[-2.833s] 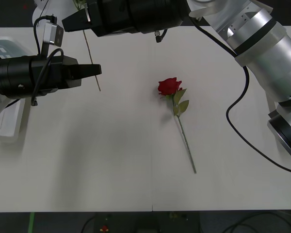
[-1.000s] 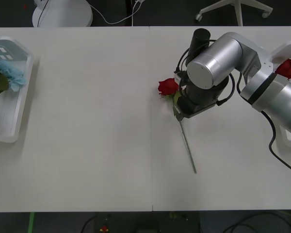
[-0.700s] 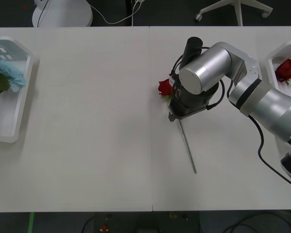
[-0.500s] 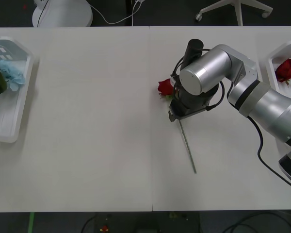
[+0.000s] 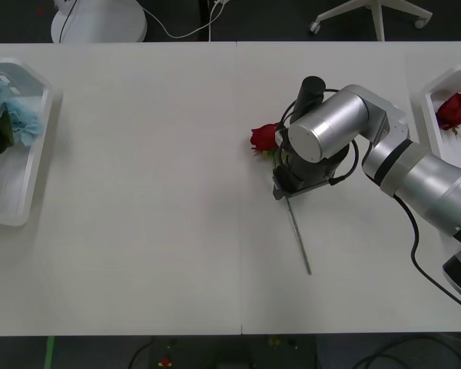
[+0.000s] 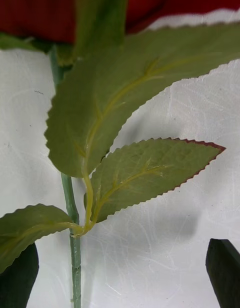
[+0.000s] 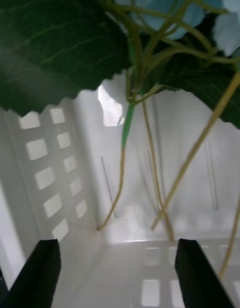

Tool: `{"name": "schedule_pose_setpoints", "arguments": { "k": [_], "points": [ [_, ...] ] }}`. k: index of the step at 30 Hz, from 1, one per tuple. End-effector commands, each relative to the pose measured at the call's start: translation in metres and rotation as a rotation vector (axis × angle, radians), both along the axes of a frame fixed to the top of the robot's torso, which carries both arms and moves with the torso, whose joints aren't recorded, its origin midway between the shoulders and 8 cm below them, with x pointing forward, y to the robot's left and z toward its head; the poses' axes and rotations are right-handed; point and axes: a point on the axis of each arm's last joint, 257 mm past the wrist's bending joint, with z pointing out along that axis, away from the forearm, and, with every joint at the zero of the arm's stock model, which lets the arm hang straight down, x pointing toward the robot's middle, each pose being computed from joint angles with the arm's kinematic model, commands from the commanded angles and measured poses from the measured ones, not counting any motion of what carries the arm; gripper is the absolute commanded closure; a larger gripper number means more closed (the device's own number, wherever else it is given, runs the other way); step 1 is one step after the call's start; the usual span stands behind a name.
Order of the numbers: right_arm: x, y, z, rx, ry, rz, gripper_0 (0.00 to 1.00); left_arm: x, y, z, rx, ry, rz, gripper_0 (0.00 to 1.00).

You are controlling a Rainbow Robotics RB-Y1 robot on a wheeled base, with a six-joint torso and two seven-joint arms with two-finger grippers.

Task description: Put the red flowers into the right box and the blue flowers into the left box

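One of the red flowers [image 5: 266, 138] lies mid-table, its thin stem [image 5: 298, 234] running toward the front edge. My right arm [image 5: 323, 138] hangs over its leaves. In the right wrist view my right gripper [image 6: 122, 275] is open, its black fingers [image 6: 225, 270] either side of the stem [image 6: 75, 258] just below the leaves [image 6: 145, 173]. More red flowers [image 5: 455, 110] lie in the right box [image 5: 438, 81]. The blue flowers [image 5: 4, 115] lie in the left box [image 5: 31, 177]. My left gripper [image 7: 117, 268] is open above that box's floor [image 7: 150, 178], blue flowers [image 7: 165, 8] and stems ahead of it.
The white table [image 5: 154, 231] stretches wide between the two boxes. A cable [image 5: 415, 246] loops from my right arm near the table's right side. Chair bases stand on the dark floor beyond the far edge.
My right arm came down over the rose and has shifted slightly right. The left arm has left the front view. The blue flowers have shifted toward the left box's far end.
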Motion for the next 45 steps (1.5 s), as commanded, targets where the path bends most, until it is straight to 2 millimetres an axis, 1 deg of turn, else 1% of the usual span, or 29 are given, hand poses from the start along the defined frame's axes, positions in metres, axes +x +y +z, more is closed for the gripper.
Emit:
{"name": "schedule_pose_setpoints", "arguments": {
  "k": [1,2,3,4,5,6,7,8,10,11,13,16,17,18,19,21,22,23,24,25,26,27,32,33,34,37,38,40,45],
  "points": [
    [-0.003,0.013,-0.004,0.017,-0.003,-0.003,0.13,0.013,-0.031,0.042,-0.117,-0.067,-0.041,0.05],
    [-0.003,0.013,-0.004,0.02,-0.003,-0.003,0.15,0.014,-0.036,0.045,-0.136,-0.071,-0.048,0.05],
    [-0.003,0.014,-0.004,0.024,-0.004,-0.005,0.22,0.014,-0.045,0.05,-0.164,-0.074,-0.063,0.05],
    [-0.002,0.015,-0.003,0.027,-0.006,-0.006,0.33,0.013,-0.054,0.056,-0.199,-0.076,-0.082,0.05],
    [-0.002,0.015,-0.003,0.028,-0.007,-0.006,0.38,0.012,-0.057,0.059,-0.209,-0.077,-0.095,0.05],
    [-0.002,0.015,-0.003,0.031,-0.007,-0.008,0.45,0.01,-0.065,0.064,-0.232,-0.075,-0.129,0.05],
    [-0.001,0.017,-0.003,0.035,-0.012,-0.008,0.5,0.007,-0.072,0.067,-0.254,-0.071,-0.16,0.05],
    [-0.001,0.017,-0.003,0.038,-0.011,-0.01,0.5,0.005,-0.076,0.069,-0.264,-0.069,-0.176,0.05],
    [0.0,0.021,-0.005,0.053,-0.02,-0.009,0.51,-0.001,-0.092,0.073,-0.306,-0.059,-0.246,0.05],
    [0.0,0.021,-0.006,0.058,-0.021,-0.011,0.5,-0.002,-0.097,0.073,-0.319,-0.057,-0.263,0.05],
    [0.001,0.023,-0.008,0.07,-0.028,-0.015,0.5,-0.006,-0.117,0.077,-0.355,-0.059,-0.349,0.05],
    [0.002,0.024,-0.008,0.075,-0.031,-0.013,0.56,-0.01,-0.138,0.082,-0.382,-0.069,-0.462,0.05],
    [0.002,0.024,-0.008,0.074,-0.031,-0.012,0.6,-0.012,-0.147,0.085,-0.395,-0.078,-0.513,0.05],
    [0.001,0.024,-0.008,0.074,-0.029,-0.011,0.6,-0.014,-0.159,0.086,-0.412,-0.085,-0.566,0.05],
    [0.001,0.024,-0.008,0.075,-0.029,-0.015,0.6,-0.015,-0.164,0.087,-0.419,-0.091,-0.594,0.05],
    [0.0,0.025,-0.009,0.076,-0.027,-0.012,0.6,-0.019,-0.185,0.094,-0.45,-0.12,-0.702,0.05],
    [0.001,0.024,-0.008,0.075,-0.026,-0.014,0.59,-0.021,-0.189,0.096,-0.459,-0.127,-0.724,0.05],
    [0.001,0.024,-0.008,0.074,-0.027,-0.012,0.59,-0.025,-0.201,0.101,-0.488,-0.145,-0.772,0.05],
    [0.0,0.025,-0.009,0.073,-0.027,-0.009,0.6,-0.027,-0.206,0.104,-0.514,-0.152,-0.786,0.05],
    [0.001,0.024,-0.008,0.073,-0.03,-0.014,0.68,-0.029,-0.21,0.106,-0.53,-0.156,-0.795,0.05],
    [0.001,0.025,-0.008,0.073,-0.031,-0.013,0.94,-0.033,-0.22,0.112,-0.568,-0.165,-0.821,0.05],
    [0.001,0.024,-0.008,0.074,-0.03,-0.015,1.0,-0.035,-0.224,0.114,-0.583,-0.168,-0.831,0.04],
    [0.003,0.024,-0.008,0.074,-0.034,-0.019,1.0,-0.047,-0.262,0.12,-0.723,-0.172,-0.912,0.05],
    [0.003,0.023,-0.008,0.072,-0.035,-0.017,1.0,-0.048,-0.267,0.121,-0.735,-0.174,-0.921,0.05],
    [0.003,0.022,-0.008,0.069,-0.037,-0.02,1.0,-0.048,-0.277,0.12,-0.749,-0.17,-0.939,0.05],
    [0.004,0.023,-0.007,0.074,-0.039,-0.02,1.0,-0.047,-0.302,0.118,-0.752,-0.166,-0.988,0.05],
    [0.004,0.023,-0.007,0.074,-0.039,-0.02,1.0,-0.046,-0.306,0.118,-0.749,-0.169,-0.996,0.05],
    [0.003,0.024,-0.007,0.076,-0.037,-0.021,1.0,-0.045,-0.323,0.117,-0.738,-0.168,-1.032,0.05],
    [0.009,0.022,0.004,0.11,-0.04,-0.038,1.0,-0.046,-0.364,0.118,-0.672,-0.175,-1.138,0.05]
  ]
}}
